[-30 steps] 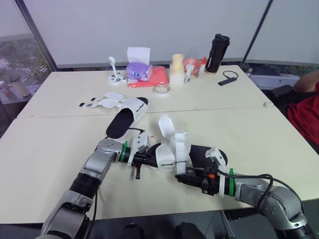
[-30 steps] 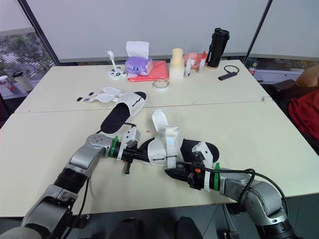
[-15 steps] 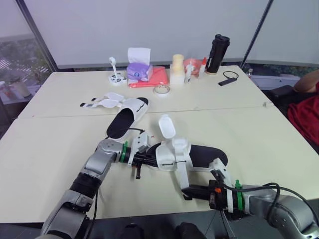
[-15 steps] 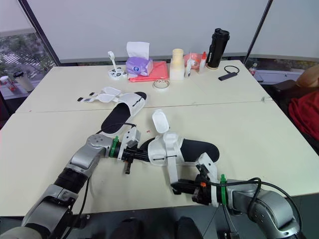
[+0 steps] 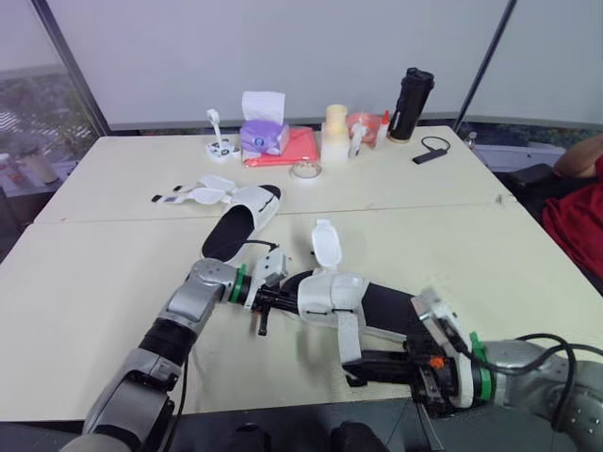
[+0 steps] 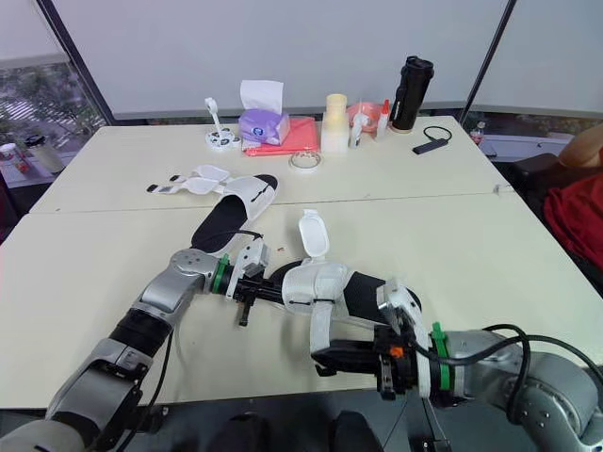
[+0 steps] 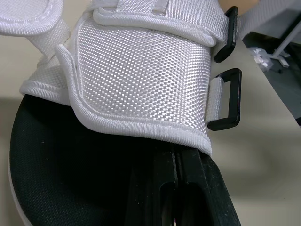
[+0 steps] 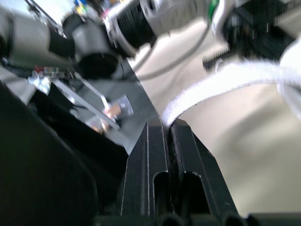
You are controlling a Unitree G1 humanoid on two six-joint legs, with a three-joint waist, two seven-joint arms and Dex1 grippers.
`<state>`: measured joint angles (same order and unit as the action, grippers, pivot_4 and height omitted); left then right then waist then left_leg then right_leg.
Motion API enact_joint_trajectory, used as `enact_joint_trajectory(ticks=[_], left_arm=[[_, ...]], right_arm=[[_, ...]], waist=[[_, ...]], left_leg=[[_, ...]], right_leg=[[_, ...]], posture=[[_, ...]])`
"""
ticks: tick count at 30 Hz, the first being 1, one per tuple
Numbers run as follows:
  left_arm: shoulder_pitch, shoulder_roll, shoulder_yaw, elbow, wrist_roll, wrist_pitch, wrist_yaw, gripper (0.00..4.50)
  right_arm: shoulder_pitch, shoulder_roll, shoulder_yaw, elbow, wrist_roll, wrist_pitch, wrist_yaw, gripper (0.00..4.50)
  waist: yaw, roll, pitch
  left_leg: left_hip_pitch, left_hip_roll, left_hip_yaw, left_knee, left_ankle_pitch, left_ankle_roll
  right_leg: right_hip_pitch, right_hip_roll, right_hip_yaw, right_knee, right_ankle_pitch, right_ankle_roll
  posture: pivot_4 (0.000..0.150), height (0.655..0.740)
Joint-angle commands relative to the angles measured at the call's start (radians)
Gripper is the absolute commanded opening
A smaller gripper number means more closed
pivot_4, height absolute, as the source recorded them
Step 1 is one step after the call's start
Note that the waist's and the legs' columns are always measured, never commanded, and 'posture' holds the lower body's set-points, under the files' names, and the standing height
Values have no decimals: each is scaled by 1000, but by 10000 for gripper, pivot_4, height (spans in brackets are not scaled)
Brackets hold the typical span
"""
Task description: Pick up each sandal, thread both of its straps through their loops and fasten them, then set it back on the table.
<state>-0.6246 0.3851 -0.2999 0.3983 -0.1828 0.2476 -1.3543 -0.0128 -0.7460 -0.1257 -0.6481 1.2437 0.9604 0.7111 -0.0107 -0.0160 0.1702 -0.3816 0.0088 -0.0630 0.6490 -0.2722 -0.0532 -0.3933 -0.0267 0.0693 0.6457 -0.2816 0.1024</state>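
A white sandal with a black sole lies across the near table, one strap flap standing up. My left gripper is shut on its toe end; in the left wrist view the white woven upper and two black loops sit just past the closed fingers. My right gripper is shut on the end of a long white strap pulled toward the near table edge; this strap runs out of its fingers. A second sandal lies farther back with its straps spread open.
At the back of the table stand a purple tissue box, a red cloth, a tape roll, a cream container and a black bottle. A black device lies nearby. A person in red sits at the right.
My right gripper has drawn back toward the near table edge, pulling the strap out long. The sandal has stayed nearly in place with my left gripper still on it.
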Motion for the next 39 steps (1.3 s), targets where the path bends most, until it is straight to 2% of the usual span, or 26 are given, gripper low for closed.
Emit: enact_joint_trajectory(ticks=[1,4,7,11,15,18,24,26,28,29,34,39], left_arm=[[24,-1,-46,48,47,7,9,0],[24,-7,-47,49,48,4,13,0],[37,-3,-42,35,45,8,20,0],[54,2,-35,12,39,21,29,0],[62,6,-37,0,37,25,33,0],[61,4,-36,3,36,25,36,0],[56,0,-38,11,38,21,36,0],[54,-2,-40,14,39,18,35,0],[46,-8,-43,27,43,9,32,0],[42,-13,-44,36,44,4,31,0],[30,-38,-44,59,48,-9,43,0],[37,-43,-38,56,47,-10,50,0]], right_arm=[[-84,72,-20,63,137,-22,-90,363],[-171,196,-47,238,224,-55,-247,363],[-217,261,-48,364,157,-60,-346,363],[-244,332,-96,458,120,-107,-455,12988],[-252,337,-105,450,97,-102,-477,32530],[-260,307,-128,405,118,-90,-437,32530],[-296,248,-126,390,5,-131,-386,32530],[-319,124,-40,318,-145,-157,-255,32530],[-389,15,66,255,-201,-99,-138,32530],[-421,0,124,259,-231,-84,-104,32530],[-521,28,289,352,-376,-90,4,32530],[-578,39,365,408,-471,-76,81,32530]], waist=[[0,-1,0],[1,0,0],[1,0,0],[1,2,-1],[-2,2,-1],[-2,2,-1],[-1,2,-1],[0,5,0],[-4,7,0],[-5,8,0],[8,7,-1],[19,7,-1]], left_leg=[[0,0,0,0,0,0],[1,0,0,0,0,0],[1,0,0,0,0,0],[1,0,0,0,0,0],[1,0,0,-1,0,0],[1,0,0,-1,0,0],[1,0,0,-1,0,0],[1,0,0,-1,0,0],[-1,-1,1,-1,0,0],[-1,-1,2,-1,0,0],[3,-1,-1,-1,0,0],[-4,-2,0,3,0,0]], right_leg=[[0,0,0,0,0,0],[1,0,0,0,0,0],[1,-1,0,0,0,0],[0,-1,0,1,0,0],[0,-1,0,1,0,0],[0,-1,0,1,0,0],[0,-1,0,1,0,0],[0,-1,0,1,0,0],[-1,-2,1,0,0,0],[-2,-1,1,0,0,0],[2,0,-1,0,-2,-3],[-3,-3,0,0,0,0]], posture=[[1500,7400],[1500,7400],[1500,7400],[1500,7400],[1500,7400],[1500,7400],[1500,7400],[1500,7400],[1500,7400],[1500,7400],[1500,7400],[1500,7400]])
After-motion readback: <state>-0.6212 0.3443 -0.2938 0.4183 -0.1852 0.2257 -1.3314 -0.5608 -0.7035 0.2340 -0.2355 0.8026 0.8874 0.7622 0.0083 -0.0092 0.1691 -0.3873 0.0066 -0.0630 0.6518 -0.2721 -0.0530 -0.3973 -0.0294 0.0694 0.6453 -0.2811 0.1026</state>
